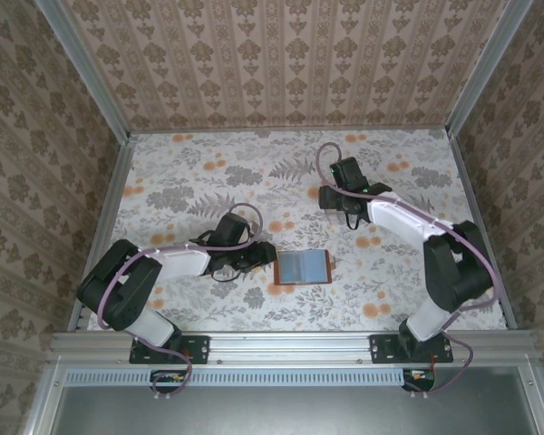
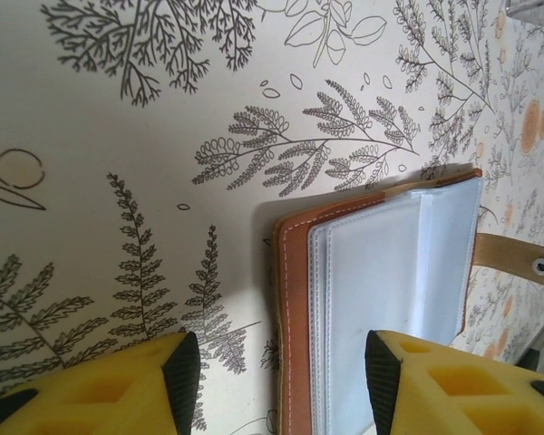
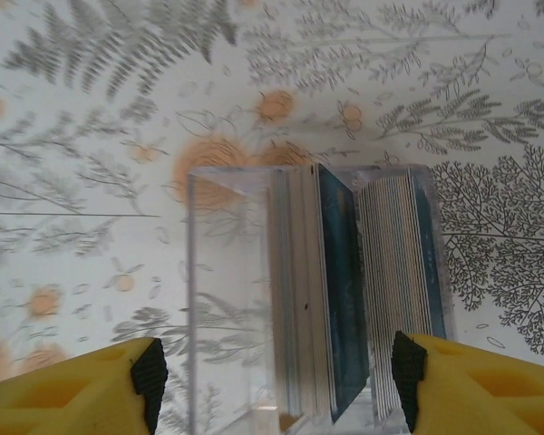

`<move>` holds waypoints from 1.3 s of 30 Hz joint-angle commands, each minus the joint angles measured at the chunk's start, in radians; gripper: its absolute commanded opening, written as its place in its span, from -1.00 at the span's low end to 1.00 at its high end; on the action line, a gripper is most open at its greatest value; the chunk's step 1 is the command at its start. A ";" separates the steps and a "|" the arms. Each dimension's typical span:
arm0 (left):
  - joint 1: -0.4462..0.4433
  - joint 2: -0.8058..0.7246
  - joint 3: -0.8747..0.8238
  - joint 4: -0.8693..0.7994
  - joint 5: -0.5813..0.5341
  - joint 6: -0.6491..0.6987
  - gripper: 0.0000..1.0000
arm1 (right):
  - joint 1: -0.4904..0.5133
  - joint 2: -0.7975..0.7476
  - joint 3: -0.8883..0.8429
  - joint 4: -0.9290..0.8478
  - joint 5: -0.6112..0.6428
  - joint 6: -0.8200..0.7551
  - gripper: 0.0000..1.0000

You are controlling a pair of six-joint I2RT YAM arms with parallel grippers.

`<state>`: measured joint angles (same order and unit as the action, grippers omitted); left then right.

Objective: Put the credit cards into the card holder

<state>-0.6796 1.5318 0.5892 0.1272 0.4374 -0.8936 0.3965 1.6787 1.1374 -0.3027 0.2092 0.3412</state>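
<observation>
My left tool (image 2: 281,379) is spread wide, its two yellow fingers (image 2: 118,394) apart with nothing pinched between them. It hangs low over the near-left edge of the card holder (image 2: 381,299), one fingertip over the bare patterned table (image 2: 118,118) and the other over the holder's clear sleeves (image 2: 390,272). The reddish-brown leather holder lies open and flat with the sleeves facing up, and its strap (image 2: 517,258) with a metal snap sticks out past the far side. From the top camera it sits near the middle of the table, just beside my left tool and well apart from my right one. My right tool (image 3: 276,376) is also spread, gripping nothing, one fingertip over the right side of a clear tray (image 3: 227,299) and the other just outside its left wall. Whether they touch its walls I cannot tell. The credit cards (image 3: 340,299) stand on edge inside that tray in two bunches packed toward its right side, one dark-blue face showing between them; the left part of the tray holds no cards.
</observation>
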 commanded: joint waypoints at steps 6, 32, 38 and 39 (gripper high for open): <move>-0.022 -0.011 0.026 -0.072 -0.041 0.052 0.07 | 0.000 0.145 0.118 -0.109 0.214 -0.008 0.35; -0.056 -0.054 0.059 -0.209 -0.127 0.123 0.07 | 0.038 0.162 0.142 -0.130 0.480 -0.109 -0.51; -0.055 -0.068 0.068 -0.244 -0.139 0.136 0.06 | 0.044 0.156 0.145 -0.136 0.478 -0.120 -0.65; -0.055 -0.073 0.060 -0.230 -0.134 0.134 0.07 | 0.046 0.154 0.149 -0.140 0.487 -0.124 -0.66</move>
<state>-0.7280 1.4853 0.6353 -0.0696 0.3168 -0.7876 0.4370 1.8439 1.2560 -0.3992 0.6453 0.2344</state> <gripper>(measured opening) 0.533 0.172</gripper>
